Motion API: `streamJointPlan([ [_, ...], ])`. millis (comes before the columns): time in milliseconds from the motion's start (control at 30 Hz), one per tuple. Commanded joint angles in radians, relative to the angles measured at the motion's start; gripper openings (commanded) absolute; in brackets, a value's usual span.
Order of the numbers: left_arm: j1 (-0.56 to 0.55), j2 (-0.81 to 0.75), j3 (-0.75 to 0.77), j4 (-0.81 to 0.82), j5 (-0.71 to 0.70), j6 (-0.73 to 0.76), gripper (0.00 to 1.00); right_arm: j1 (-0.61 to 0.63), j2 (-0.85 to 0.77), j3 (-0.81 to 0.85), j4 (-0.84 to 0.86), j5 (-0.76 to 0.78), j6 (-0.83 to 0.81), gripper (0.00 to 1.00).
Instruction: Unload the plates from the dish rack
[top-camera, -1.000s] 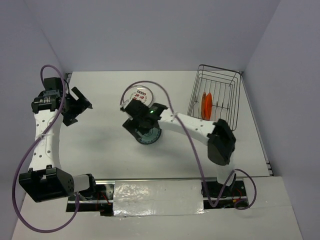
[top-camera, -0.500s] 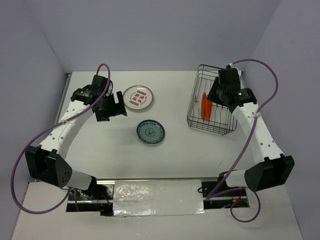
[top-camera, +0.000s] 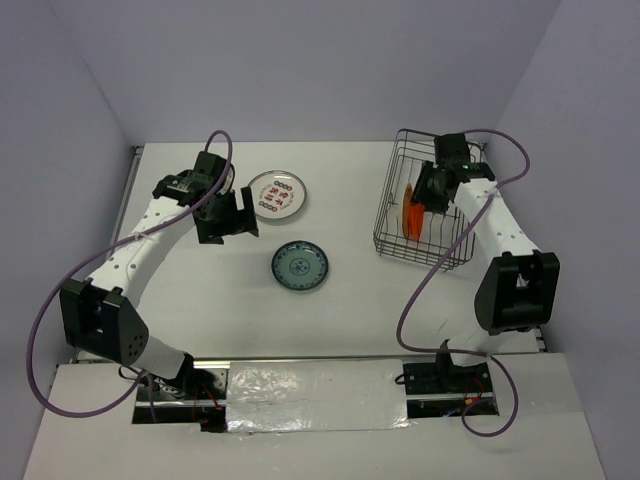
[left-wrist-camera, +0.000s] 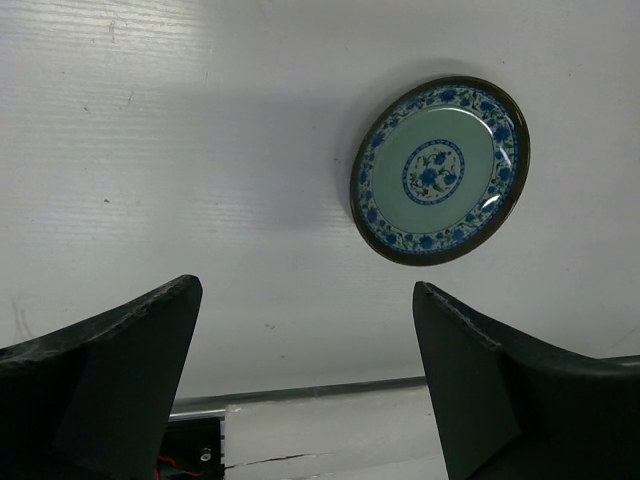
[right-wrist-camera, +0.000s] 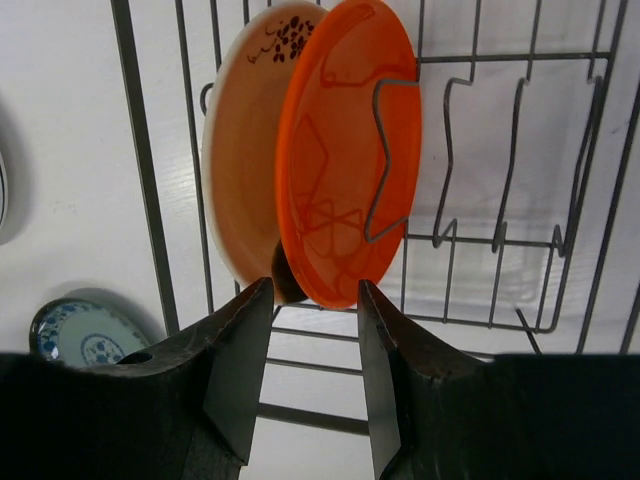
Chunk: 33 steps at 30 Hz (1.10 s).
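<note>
The black wire dish rack (top-camera: 455, 160) stands at the far right. An orange plate (top-camera: 413, 212) and a cream plate with a dark spot stand upright in it. In the right wrist view the orange plate (right-wrist-camera: 350, 150) is in front of the cream plate (right-wrist-camera: 240, 150). My right gripper (right-wrist-camera: 315, 287) is open inside the rack (right-wrist-camera: 130, 100), its fingertips either side of the orange plate's lower edge, not closed on it. It also shows from above (top-camera: 421, 196). A teal-blue plate (top-camera: 300, 267) and a white plate with red marks (top-camera: 277, 194) lie flat on the table. My left gripper (top-camera: 232, 222) is open and empty beside the red-marked plate.
In the left wrist view the teal-blue plate (left-wrist-camera: 440, 170) lies on the white table ahead of my open left gripper (left-wrist-camera: 305, 290), with the table's near edge (left-wrist-camera: 320, 390) below. It also shows at the lower left of the right wrist view (right-wrist-camera: 85, 335). Grey walls close in the table.
My right gripper left the teal-blue plate flat on the table, swung to the rack and went in at the orange plate. My left arm came in from the far left toward the red-marked plate.
</note>
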Motion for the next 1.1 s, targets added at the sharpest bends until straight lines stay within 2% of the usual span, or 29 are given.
streamJointPlan([
  [0,-0.004,-0.007,-0.007,0.004,-0.002,0.027,1.0,-0.006,0.016,0.054,0.065,-0.03,-0.022,0.47],
  [167,-0.004,0.002,-0.02,0.002,-0.002,0.031,1.0,-0.006,0.048,0.038,0.077,-0.019,-0.03,0.42],
  [333,-0.004,0.016,-0.021,0.001,-0.002,0.036,1.0,-0.006,0.102,0.031,0.102,-0.025,-0.046,0.29],
  [367,-0.006,0.021,-0.02,-0.001,-0.002,0.04,0.99,-0.006,0.105,0.034,0.103,-0.028,-0.048,0.26],
  [400,-0.004,0.021,-0.017,-0.004,-0.002,0.042,0.99,-0.006,0.105,0.035,0.102,-0.03,-0.049,0.19],
  [500,-0.004,0.03,0.002,-0.015,-0.002,0.047,0.99,-0.006,0.079,0.061,0.085,-0.045,-0.04,0.12],
  [733,-0.004,0.044,0.014,-0.016,-0.002,0.042,1.0,-0.006,-0.008,0.253,-0.035,-0.037,-0.056,0.04],
  [867,-0.004,0.044,0.02,-0.028,-0.04,0.033,1.0,-0.001,-0.042,0.421,-0.176,-0.01,-0.108,0.01],
  [967,-0.002,0.038,0.034,-0.047,-0.127,-0.013,1.0,0.06,-0.07,0.515,-0.201,-0.071,-0.209,0.0],
  [1000,0.005,0.033,0.046,-0.073,-0.159,-0.035,0.99,0.133,-0.08,0.538,-0.202,-0.144,-0.245,0.0],
  [1067,0.024,0.027,0.051,-0.097,-0.234,-0.116,0.99,0.257,-0.071,0.561,-0.245,-0.14,-0.388,0.0],
])
